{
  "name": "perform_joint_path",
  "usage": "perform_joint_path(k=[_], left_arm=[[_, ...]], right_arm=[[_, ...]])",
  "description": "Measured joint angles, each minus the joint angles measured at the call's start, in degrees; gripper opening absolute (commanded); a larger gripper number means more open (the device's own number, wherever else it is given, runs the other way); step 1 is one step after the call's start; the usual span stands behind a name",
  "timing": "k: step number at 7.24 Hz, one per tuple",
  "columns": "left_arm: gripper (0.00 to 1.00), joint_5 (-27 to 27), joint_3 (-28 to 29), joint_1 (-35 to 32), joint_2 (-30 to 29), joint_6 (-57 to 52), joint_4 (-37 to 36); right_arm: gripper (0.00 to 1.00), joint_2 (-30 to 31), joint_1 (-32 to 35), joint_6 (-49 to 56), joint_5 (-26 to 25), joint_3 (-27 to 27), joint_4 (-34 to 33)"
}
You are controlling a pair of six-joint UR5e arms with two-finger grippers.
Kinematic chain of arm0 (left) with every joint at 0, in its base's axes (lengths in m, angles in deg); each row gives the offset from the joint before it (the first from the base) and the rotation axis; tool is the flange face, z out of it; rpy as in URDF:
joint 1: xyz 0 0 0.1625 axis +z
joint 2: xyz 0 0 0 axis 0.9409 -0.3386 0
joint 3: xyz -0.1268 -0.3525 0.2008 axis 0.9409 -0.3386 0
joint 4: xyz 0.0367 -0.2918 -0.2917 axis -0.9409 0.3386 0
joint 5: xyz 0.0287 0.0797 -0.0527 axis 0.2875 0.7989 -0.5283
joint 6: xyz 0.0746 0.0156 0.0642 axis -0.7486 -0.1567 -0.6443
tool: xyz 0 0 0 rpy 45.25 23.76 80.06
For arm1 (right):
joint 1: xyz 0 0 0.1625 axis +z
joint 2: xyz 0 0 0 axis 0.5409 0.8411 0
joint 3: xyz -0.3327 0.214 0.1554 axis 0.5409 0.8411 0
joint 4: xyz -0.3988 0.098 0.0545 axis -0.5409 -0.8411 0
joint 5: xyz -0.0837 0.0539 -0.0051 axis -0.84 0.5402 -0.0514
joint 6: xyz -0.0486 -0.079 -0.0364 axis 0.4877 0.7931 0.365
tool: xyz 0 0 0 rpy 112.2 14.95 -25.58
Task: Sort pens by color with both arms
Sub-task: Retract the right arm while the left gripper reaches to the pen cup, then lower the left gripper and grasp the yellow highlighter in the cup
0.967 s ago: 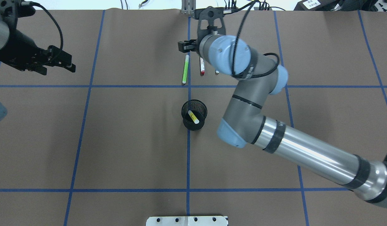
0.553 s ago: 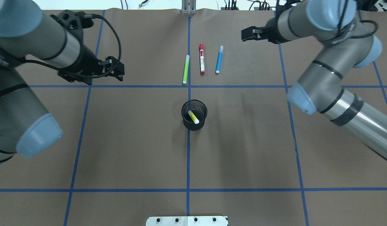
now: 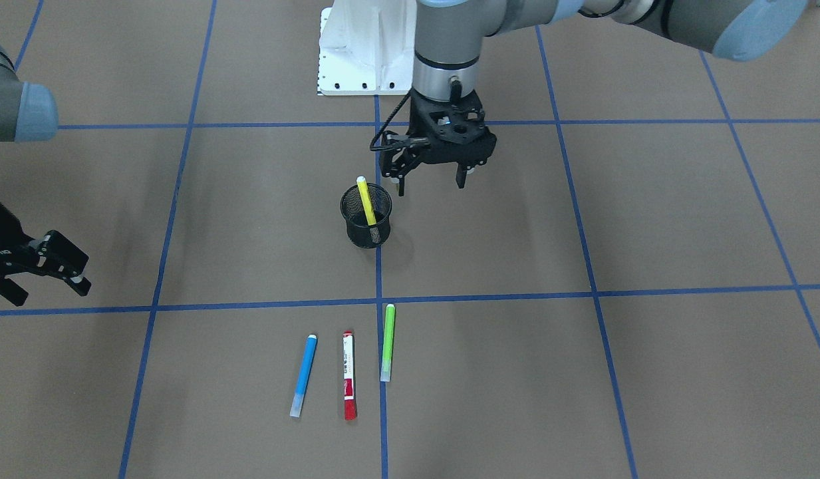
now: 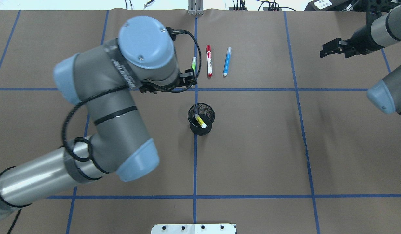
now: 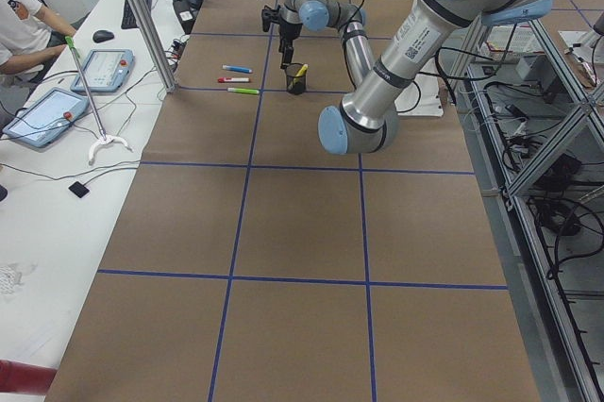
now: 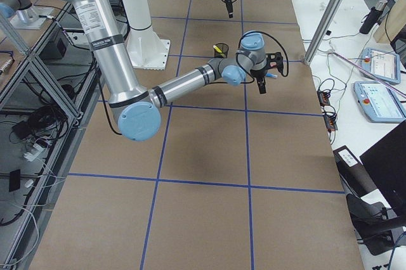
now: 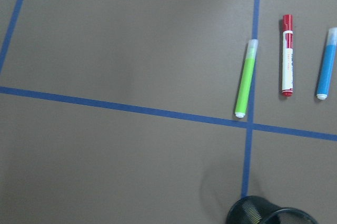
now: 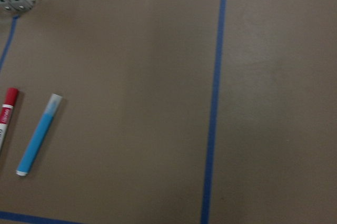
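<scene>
The left pincer (image 3: 431, 185) has swung in from the side and now hangs near the cup (image 3: 363, 234) holding the yellow pen (image 3: 366, 201), fingers apart and empty. The right pincer (image 4: 328, 48), also apart, has backed away. Green (image 3: 387, 342), red (image 3: 348, 376) and blue (image 3: 304, 376) pens lie side by side on the desk; the left arm likely picks next.

Light was bright and even from overhead. A soft shadow lay beside the mesh cup (image 3: 366, 229). Glare streaked the left arm (image 4: 34, 182) at lower left, and the wrist views looked slightly soft.
</scene>
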Motion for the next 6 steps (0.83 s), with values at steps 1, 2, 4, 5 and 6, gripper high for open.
perform_joint_path(k=[1,2,4,5,6], left_arm=[[0.99,4.11,4.04,2.99,-3.73,2.02,-1.33],[0.99,8.06,7.00,6.09,-5.64,3.65,-1.80],[0.99,12.72,11.08,10.24,-7.07,6.69,-1.59],[0.89,13.60,11.82,11.47,-7.26,7.84,-1.49],[0.78,14.09,12.05,12.10,-7.37,8.68,-1.45]], right_arm=[[0.98,1.14,0.51,0.44,0.31,0.13,0.06],[0.98,1.68,0.70,0.52,0.41,0.22,0.09],[0.98,1.83,0.72,0.22,0.45,0.42,0.10],[0.98,1.82,0.72,0.13,0.39,0.55,0.10],[0.98,1.73,0.67,0.11,0.33,0.79,0.10]])
